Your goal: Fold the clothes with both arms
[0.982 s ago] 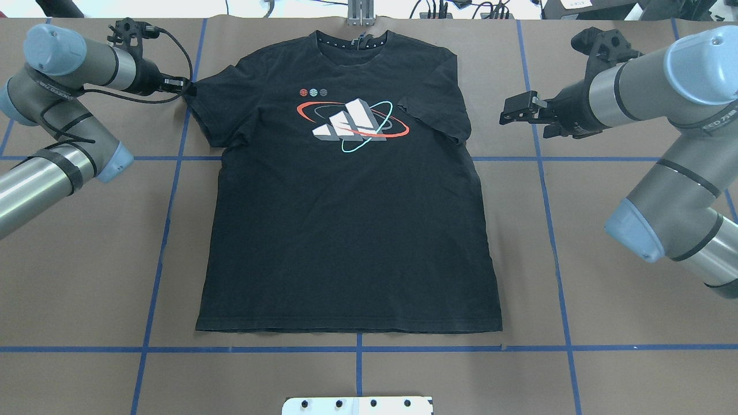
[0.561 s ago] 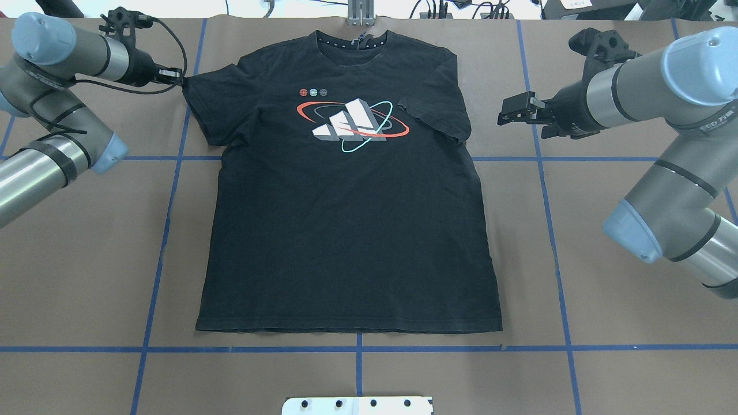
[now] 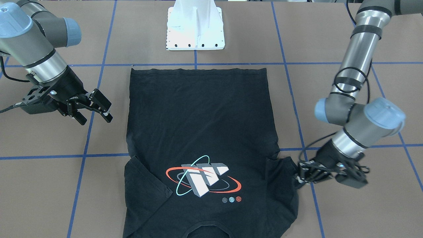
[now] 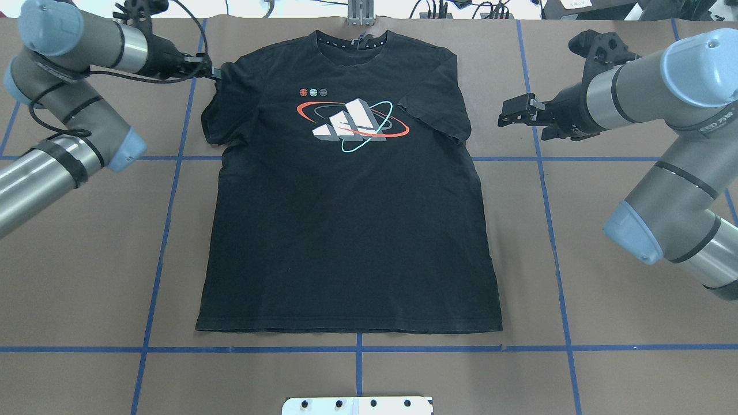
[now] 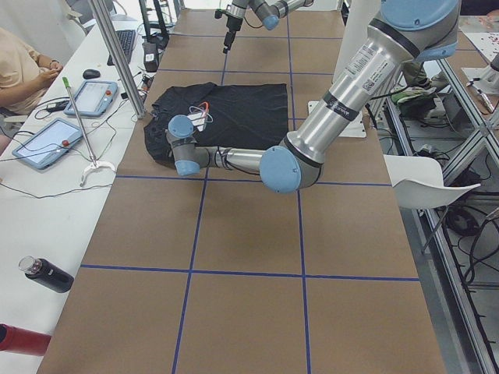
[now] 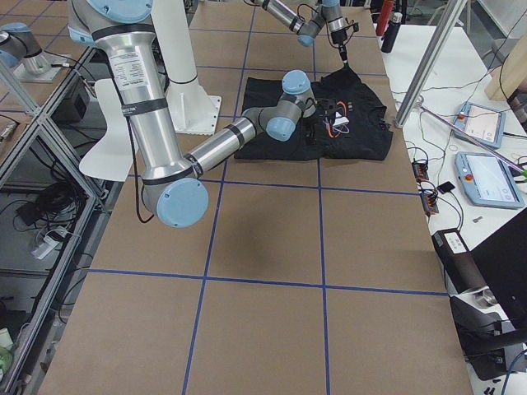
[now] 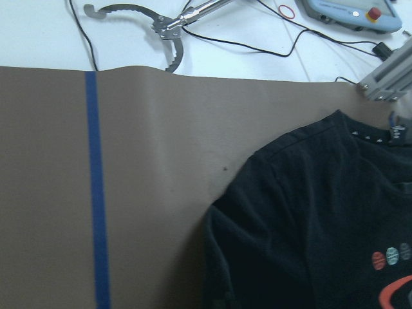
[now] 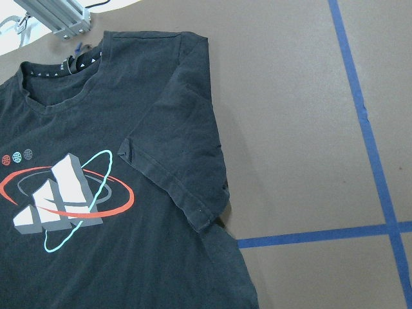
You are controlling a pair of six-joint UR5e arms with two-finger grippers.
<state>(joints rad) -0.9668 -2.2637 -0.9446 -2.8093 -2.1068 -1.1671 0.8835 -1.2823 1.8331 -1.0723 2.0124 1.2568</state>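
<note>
Blue tape lines (image 4: 86, 349) cross the brown table (image 4: 75, 276).

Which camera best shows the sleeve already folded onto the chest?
Right wrist-mounted: the folded sleeve is close and sharp, hem and crease plain on the T-shirt. Overhead and front-facing views show it whole but smaller; side views make it too small to judge; the left wrist view misses it.

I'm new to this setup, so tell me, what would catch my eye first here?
A black T-shirt lies flat mid-table, its logo face up. The left pincer grips one sleeve by the cuff. The right pincer hangs open beside the other sleeve, not touching it.
</note>
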